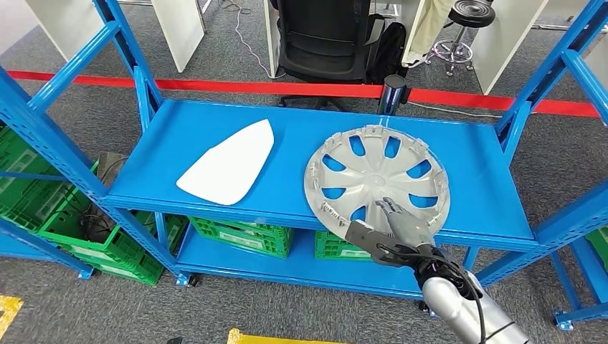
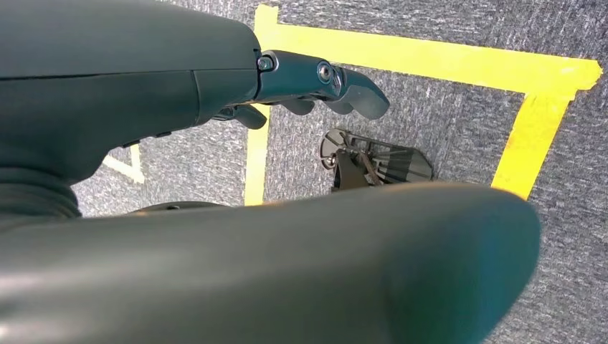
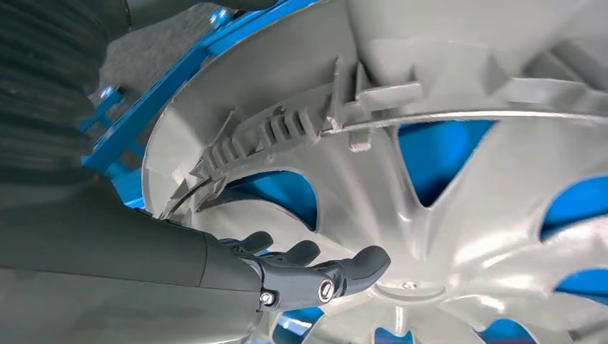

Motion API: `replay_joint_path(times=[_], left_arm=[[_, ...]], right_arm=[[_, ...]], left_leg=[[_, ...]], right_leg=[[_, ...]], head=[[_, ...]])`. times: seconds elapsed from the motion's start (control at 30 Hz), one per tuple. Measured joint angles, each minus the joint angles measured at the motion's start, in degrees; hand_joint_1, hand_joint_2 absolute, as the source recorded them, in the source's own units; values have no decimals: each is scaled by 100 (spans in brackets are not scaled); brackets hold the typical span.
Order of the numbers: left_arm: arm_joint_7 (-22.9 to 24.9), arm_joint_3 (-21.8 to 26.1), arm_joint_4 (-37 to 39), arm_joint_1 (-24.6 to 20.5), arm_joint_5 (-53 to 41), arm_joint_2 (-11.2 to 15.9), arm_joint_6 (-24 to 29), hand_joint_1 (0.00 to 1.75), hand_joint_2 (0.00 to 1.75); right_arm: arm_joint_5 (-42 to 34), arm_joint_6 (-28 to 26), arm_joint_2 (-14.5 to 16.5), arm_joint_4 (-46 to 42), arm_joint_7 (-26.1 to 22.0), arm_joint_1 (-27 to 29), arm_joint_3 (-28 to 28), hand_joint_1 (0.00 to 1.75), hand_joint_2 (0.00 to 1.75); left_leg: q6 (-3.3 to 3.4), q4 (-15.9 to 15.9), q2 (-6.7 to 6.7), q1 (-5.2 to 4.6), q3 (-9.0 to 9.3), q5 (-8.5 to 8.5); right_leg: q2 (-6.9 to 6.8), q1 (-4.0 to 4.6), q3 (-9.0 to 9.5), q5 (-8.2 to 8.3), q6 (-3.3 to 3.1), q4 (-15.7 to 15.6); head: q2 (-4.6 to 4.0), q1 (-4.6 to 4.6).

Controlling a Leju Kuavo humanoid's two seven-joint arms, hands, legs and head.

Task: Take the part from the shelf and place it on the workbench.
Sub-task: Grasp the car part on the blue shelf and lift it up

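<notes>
Hubcap (image 1: 378, 175), silver-grey, multi-spoke, lying inner face up on the right half of the blue shelf (image 1: 165, 136). Right hand (image 1: 393, 228) reaches over its near rim, fingers (image 3: 358, 264) spread above the spokes, holding nothing. White curved panel (image 1: 229, 163) lies well apart to the left. Left hand (image 2: 315, 82) hangs over grey carpet with yellow floor tape (image 2: 430, 57), fingers nearly straight, empty.

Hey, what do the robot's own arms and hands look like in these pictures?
The right arm is a smooth silver tube with a thin black cable along it, ending in a dark grey right hand with slim fingers. The left hand is dark grey too, with a ribbed cover and small silver screws.
</notes>
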Motion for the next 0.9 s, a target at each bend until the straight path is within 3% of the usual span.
replay_joint_path(times=[0.3,0.7,0.83,0.9], left_arm=[[3,0,0,-19,40,0,-6,0,0],[3,0,0,-23,49,0,-10,0,0],[3,0,0,-23,49,0,-8,0,0],[3,0,0,-22,50,0,-5,0,0]], right_arm=[[497,138,29,220,83,-79,135,0,175],[598,152,57,404,94,-163,214,0,175],[831,165,74,456,140,-180,233,175,175],[975,158,78,484,157,-183,243,175,175]], left_leg=[[1,2,0,0,-1,1],[2,5,0,0,0,1],[2,5,0,0,0,1],[2,5,0,0,0,1]], right_leg=[[0,0,0,0,0,0],[0,0,4,1,1,0],[0,0,4,1,1,-1],[-1,0,4,2,2,-2]], head=[[0,2],[0,0],[0,1],[0,1]])
